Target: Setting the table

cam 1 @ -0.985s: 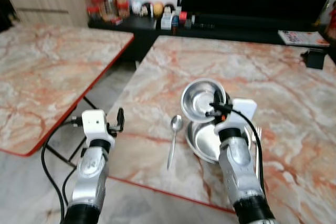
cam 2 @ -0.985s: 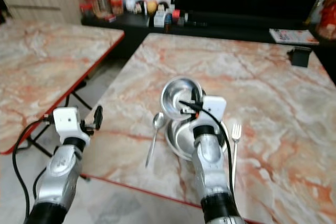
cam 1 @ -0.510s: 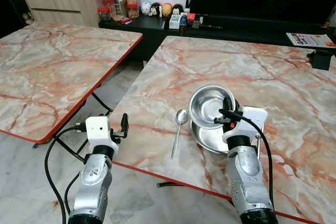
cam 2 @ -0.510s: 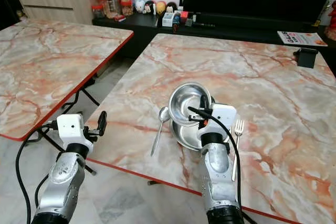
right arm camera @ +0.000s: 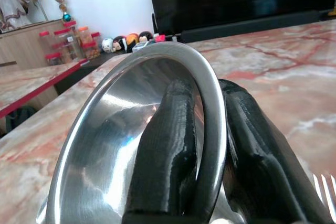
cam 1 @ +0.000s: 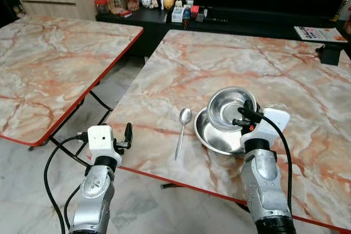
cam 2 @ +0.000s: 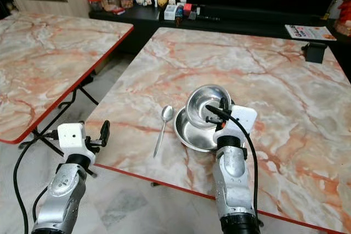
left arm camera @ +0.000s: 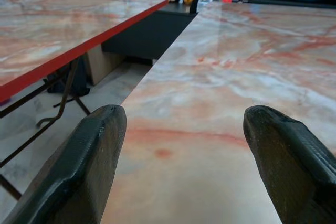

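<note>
- Left eye view: I see the right gripper (cam 1: 248,118) over the marble tabletop (cam 1: 230,64), its fingers pinching the rim of a small steel bowl (cam 1: 229,109). That bowl sits tilted above a wider steel plate (cam 1: 211,135), its lower edge apparently touching the plate, though I can't be sure from here. A spoon (cam 1: 182,130) lies flat just beside the plate, on its left side.
- Right eye view: the left gripper (cam 2: 104,133) hangs at the near-left edge of the tabletop, well apart from the plate and holding nothing.
- Left wrist view: my left fingers (left arm camera: 89,166) are spread wide, with bare marble between them.
- Right wrist view: the right fingers (right arm camera: 168,150) clamp the bowl's rim, one inside the bowl and one outside. Fork tines (right arm camera: 324,188) show just beside the plate, on the tabletop.
</note>
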`<state>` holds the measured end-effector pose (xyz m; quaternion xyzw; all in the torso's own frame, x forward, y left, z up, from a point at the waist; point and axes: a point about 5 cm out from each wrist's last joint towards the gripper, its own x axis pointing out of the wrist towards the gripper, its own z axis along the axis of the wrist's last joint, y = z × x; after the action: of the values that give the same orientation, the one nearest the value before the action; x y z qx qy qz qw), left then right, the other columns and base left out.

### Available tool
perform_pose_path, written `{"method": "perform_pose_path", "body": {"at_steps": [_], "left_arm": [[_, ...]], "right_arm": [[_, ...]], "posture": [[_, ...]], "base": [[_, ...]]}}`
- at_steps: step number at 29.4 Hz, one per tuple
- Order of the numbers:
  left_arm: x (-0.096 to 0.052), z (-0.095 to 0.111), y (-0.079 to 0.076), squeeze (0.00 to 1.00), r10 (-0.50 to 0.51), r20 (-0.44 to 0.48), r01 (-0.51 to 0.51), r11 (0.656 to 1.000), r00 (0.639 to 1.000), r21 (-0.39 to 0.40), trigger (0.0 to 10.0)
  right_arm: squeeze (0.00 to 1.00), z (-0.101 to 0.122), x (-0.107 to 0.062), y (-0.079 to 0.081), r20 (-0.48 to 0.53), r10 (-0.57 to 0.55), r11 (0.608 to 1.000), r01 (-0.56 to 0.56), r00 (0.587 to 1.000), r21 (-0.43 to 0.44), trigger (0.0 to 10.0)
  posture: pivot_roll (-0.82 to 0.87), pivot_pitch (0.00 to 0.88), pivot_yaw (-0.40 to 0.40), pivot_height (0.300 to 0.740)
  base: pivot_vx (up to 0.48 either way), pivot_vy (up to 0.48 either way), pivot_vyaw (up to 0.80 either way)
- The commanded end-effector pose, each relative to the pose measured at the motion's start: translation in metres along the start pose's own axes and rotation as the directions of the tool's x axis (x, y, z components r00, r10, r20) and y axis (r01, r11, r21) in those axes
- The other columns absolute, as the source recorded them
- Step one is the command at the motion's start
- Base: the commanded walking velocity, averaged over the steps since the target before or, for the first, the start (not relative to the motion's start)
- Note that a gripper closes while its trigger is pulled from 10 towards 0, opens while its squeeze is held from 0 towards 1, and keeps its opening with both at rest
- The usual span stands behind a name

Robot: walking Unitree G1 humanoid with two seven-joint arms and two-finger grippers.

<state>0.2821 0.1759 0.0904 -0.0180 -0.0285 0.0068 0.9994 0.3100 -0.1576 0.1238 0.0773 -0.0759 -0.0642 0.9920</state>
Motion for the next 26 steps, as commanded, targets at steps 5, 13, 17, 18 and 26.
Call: {"method": "perform_pose_path", "body": {"at_steps": [5,13,17,18,26], "left_arm": [[0.000,0.006,0.002,0.00,-0.009,0.006,0.009,1.000,1.000,0.018,10.0],[-0.001,0.007,0.002,0.00,-0.027,-0.007,0.027,0.999,1.000,0.021,10.0],[-0.001,0.007,0.000,0.00,-0.038,-0.014,0.038,0.999,0.999,0.020,10.0],[-0.001,0.007,0.000,0.00,-0.038,-0.014,0.038,0.999,0.999,0.020,10.0],[-0.001,0.007,-0.001,0.00,-0.059,-0.024,0.059,0.998,0.998,0.029,10.0]], "right_arm": [[0.00,0.008,0.004,0.004,-0.048,-0.009,0.991,0.016,0.999,0.130,10.0],[0.00,0.017,0.002,0.000,-0.136,-0.066,0.955,0.102,0.988,0.277,10.0],[0.00,0.013,-0.002,-0.005,-0.198,-0.114,0.954,0.163,0.973,0.250,10.0],[0.00,0.013,-0.002,-0.005,-0.198,-0.114,0.954,0.163,0.973,0.250,10.0],[0.00,-0.009,-0.020,-0.002,-0.385,-0.120,0.937,0.233,0.915,0.260,10.0]], "posture": [[-0.02,0.083,0.007,0.740],[-0.03,0.088,0.013,0.740],[-0.03,0.088,0.016,0.740],[-0.03,0.088,0.016,0.740],[-0.03,0.091,0.020,0.740]], "base": [[0.000,0.000,0.00],[0.000,0.000,0.00],[0.000,0.000,0.00],[0.000,0.000,0.00],[0.000,0.000,0.00]]}}
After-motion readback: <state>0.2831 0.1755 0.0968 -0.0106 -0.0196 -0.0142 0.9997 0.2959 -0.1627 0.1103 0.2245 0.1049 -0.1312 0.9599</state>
